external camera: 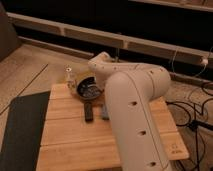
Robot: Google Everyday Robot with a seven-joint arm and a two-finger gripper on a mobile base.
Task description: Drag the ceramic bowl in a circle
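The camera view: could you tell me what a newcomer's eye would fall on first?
The big white arm fills the right half, bending over the wooden table. Its gripper reaches down at the right rim of the ceramic bowl near the table's far edge. A flat black bar lies just in front of the bowl.

Dark ceramic bowl (89,91), mottled bluish-grey inside, white arm (135,110), tan table (65,142)
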